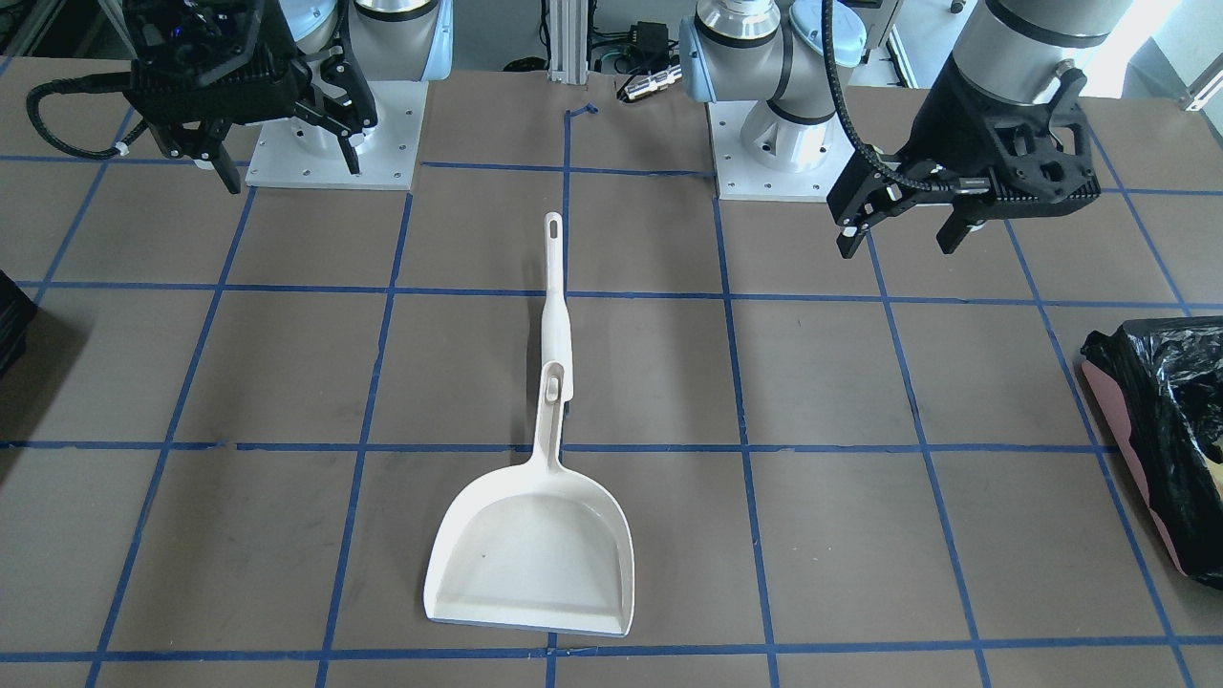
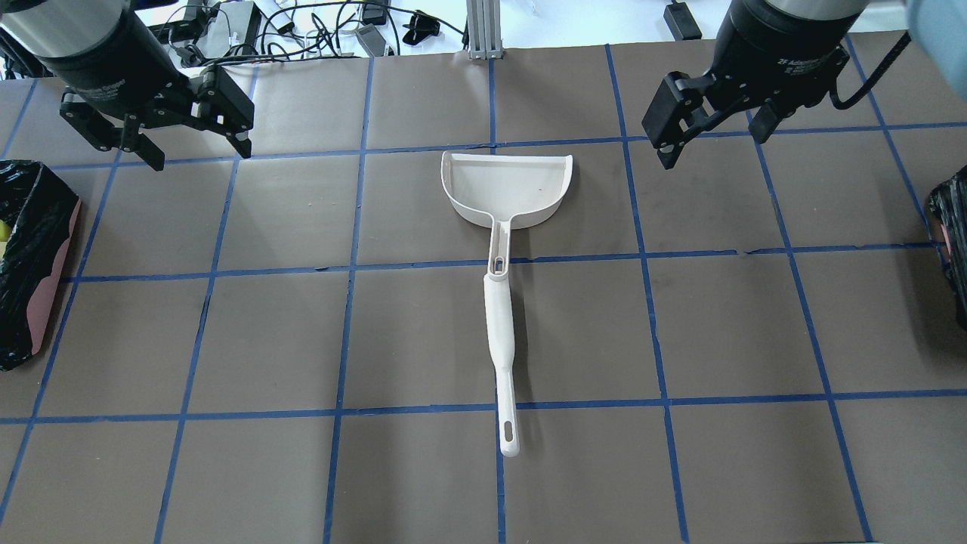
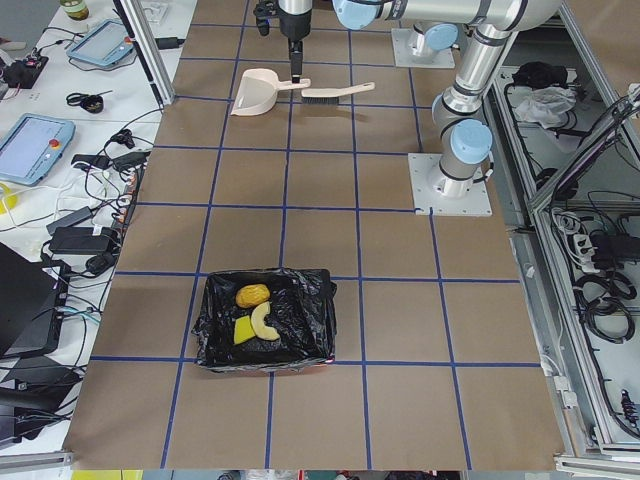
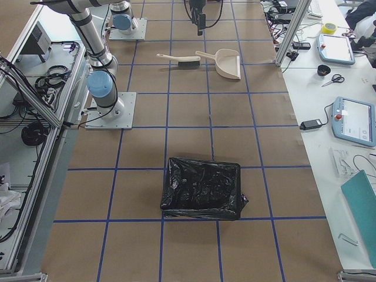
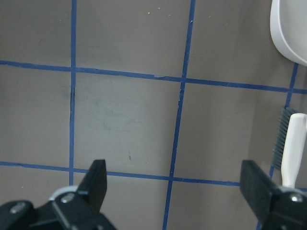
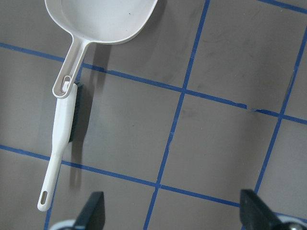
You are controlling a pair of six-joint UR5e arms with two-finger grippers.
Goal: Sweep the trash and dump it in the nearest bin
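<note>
Both grippers are held open and empty above the table (image 5: 124, 120): the left gripper (image 2: 200, 155) and the right gripper (image 2: 712, 147). Only bare taped surface is seen directly beneath the left one. Between the two, about equally near to each, one white dustpan (image 2: 506, 185) and one brush (image 2: 500, 325) are laid in line and touching, the end of the pan's handle overlapping the brush head. Their shared long axis runs straight out from the robot, with the pan's mouth at the far end and the brush's handle pointing back toward the robot. Farther off, on the outer side of the left gripper, one bin (image 3: 210, 325) is found. All the trash (image 3: 252, 315) is counted inside it, three pieces: one golden-brown lump (image 3: 251, 295), one curved pastry piece (image 3: 263, 320) and one yellow-green wedge (image 3: 243, 331). No piece is seen on the table. A second bin (image 4: 202, 188) is set on the outer side of the right gripper, with nothing made out in it. The sweeping and dumping are therefore judged done. Should the tools be taken up, neither arm is favoured by nearness, and a grasp across the long axis would be called for.
</note>
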